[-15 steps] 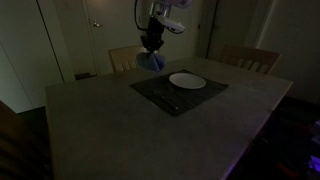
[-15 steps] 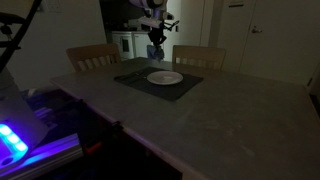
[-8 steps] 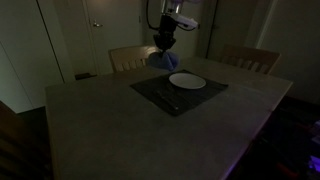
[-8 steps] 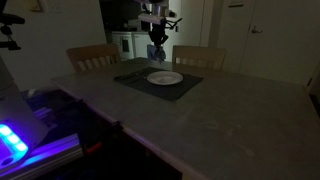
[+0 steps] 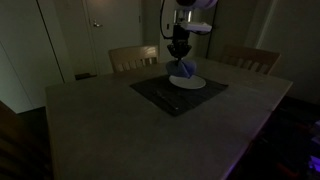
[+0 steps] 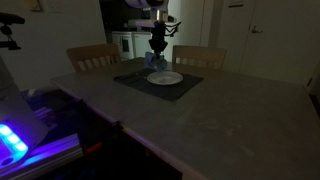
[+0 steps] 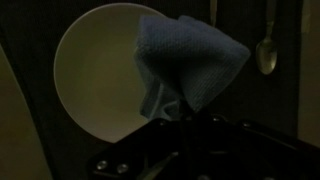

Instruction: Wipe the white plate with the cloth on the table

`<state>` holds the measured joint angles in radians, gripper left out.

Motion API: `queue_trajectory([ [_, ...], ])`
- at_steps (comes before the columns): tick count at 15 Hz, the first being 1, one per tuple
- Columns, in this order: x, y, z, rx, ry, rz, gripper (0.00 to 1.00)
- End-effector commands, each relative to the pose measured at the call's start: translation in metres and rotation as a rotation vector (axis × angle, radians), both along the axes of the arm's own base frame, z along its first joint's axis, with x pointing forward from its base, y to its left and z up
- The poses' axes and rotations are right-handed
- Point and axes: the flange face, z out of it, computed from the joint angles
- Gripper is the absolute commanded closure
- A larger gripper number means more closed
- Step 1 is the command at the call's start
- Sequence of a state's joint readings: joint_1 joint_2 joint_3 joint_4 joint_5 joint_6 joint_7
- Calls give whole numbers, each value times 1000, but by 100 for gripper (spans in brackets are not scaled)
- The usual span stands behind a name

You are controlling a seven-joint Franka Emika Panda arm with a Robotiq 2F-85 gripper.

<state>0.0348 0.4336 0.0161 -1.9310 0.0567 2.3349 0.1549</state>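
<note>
The white plate (image 5: 189, 82) lies on a dark placemat (image 5: 165, 96) on the table (image 5: 140, 130); it also shows in the other exterior view (image 6: 165, 78) and in the wrist view (image 7: 95, 70). My gripper (image 5: 180, 55) hangs right above the plate, shut on the bluish-grey cloth (image 5: 184, 69). The cloth dangles from the jaws down to about the plate's surface. In the wrist view the cloth (image 7: 190, 60) covers the plate's right part. The gripper also shows in an exterior view (image 6: 157, 47) with the cloth (image 6: 153, 62) below it.
A spoon (image 7: 266, 50) and another utensil lie on the placemat beside the plate. Two wooden chairs (image 5: 132, 58) (image 5: 250, 58) stand at the table's far side. Doors and walls are behind. The room is dim.
My gripper has moved sideways with the cloth from beyond the placemat's far edge to above the plate, and has come lower.
</note>
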Motion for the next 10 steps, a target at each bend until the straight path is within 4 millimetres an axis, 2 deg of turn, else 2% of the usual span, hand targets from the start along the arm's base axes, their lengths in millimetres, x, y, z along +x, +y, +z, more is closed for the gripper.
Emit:
queue_trajectory([
  [1,-19,-6,-2,-28,-3,-40,98],
  [6,-23,-5,-3,-26,-20,-30,98],
  [7,-22,-3,1,-20,-35,-30,98],
  [8,-13,-6,-12,-20,-3,-40,93],
  [10,-12,-4,-8,-19,-18,-36,93],
])
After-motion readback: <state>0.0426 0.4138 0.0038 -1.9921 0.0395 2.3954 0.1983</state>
